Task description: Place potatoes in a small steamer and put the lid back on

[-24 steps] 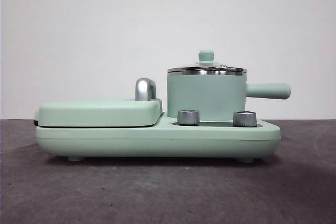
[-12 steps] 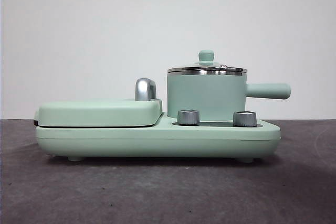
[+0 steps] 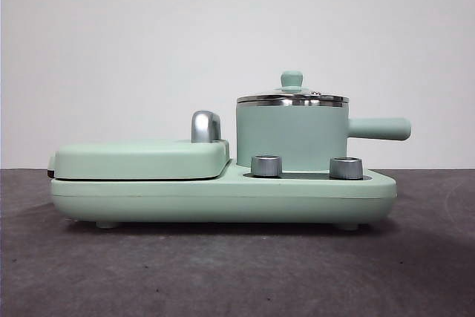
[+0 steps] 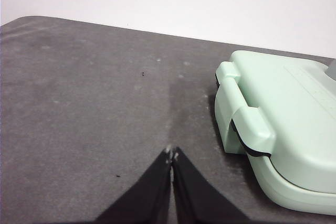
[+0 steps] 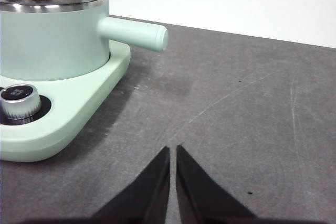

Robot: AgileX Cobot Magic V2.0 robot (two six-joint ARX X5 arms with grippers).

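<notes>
Both claws read as pressed together on my wrist feeds: the left gripper (image 4: 171,153) has its black jaws meeting tip to tip above bare dark table (image 4: 89,108), beside the hinged end of the griddle plate (image 4: 286,114), and the right gripper (image 5: 172,149) shows only a hairline slit between its jaws, out on the table off the handle side of the cooker. Neither holds anything, and neither shows in my front view.

Going down in size: the mint-green cooker base (image 3: 223,198) spans most of the front view, sitting on the table. On it, the flat griddle plate lies closed, with a chrome handle (image 3: 205,126) at its right end. Next to that stands the small steamer (image 3: 291,139), upright on the base, its straight side handle (image 3: 380,128) pointing away from the griddle. The lid (image 3: 292,96) sits on the steamer's steel rim, knob up. Two steel dials (image 3: 267,165) sit in front of the pot. I cannot see the potatoes in any feed.
</notes>
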